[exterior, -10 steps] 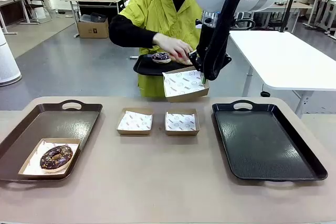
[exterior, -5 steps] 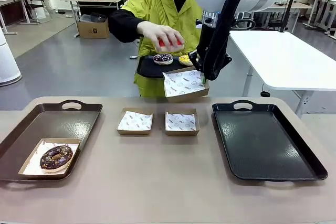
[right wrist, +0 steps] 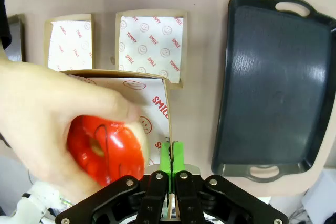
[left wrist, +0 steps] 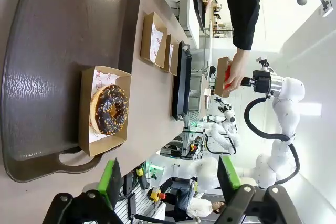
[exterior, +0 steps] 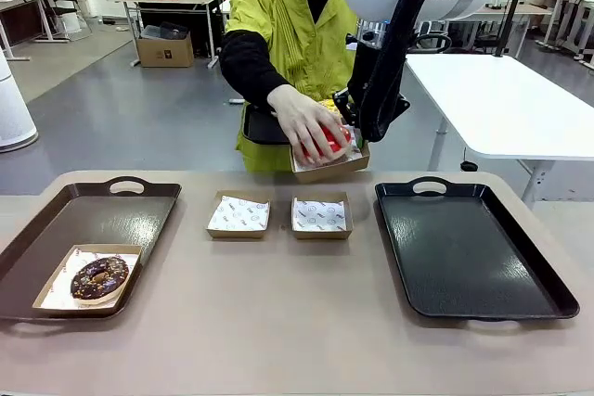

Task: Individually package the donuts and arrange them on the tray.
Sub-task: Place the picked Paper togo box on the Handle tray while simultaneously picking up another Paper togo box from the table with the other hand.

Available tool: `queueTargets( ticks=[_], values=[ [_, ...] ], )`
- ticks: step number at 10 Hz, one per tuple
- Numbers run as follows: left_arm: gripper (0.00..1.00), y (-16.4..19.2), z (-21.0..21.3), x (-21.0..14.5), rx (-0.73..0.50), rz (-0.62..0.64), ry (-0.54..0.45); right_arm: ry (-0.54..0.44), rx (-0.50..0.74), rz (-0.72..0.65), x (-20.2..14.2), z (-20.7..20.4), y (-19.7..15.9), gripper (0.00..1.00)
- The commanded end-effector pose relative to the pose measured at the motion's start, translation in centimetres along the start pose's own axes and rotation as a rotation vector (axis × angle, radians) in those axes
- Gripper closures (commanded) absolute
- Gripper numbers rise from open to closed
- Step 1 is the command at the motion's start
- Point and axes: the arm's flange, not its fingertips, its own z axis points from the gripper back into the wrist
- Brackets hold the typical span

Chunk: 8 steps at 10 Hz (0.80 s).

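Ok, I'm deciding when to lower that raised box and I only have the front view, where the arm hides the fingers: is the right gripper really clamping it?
Observer: Yes. The right wrist view shows the right gripper with its green pads shut on the edge of the cardboard box.
Operator: And the left gripper?
Observer: The left wrist view shows the left gripper open, holding nothing, and facing the brown tray with the boxed chocolate donut.
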Motion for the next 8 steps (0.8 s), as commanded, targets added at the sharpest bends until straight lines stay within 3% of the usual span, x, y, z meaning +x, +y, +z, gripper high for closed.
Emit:
queueTargets(
  ticks=[1, 8],
  values=[
    [0.04, 0.00, 0.24, -0.07, -0.020, -0.003, -0.006, 0.004, 0.009, -0.018, -0.20, -0.02, 0.00, 1.00],
    [0.04, 0.00, 0.24, -0.07, -0.020, -0.003, -0.006, 0.004, 0.009, -0.018, -0.20, -0.02, 0.00, 1.00]
  ],
)
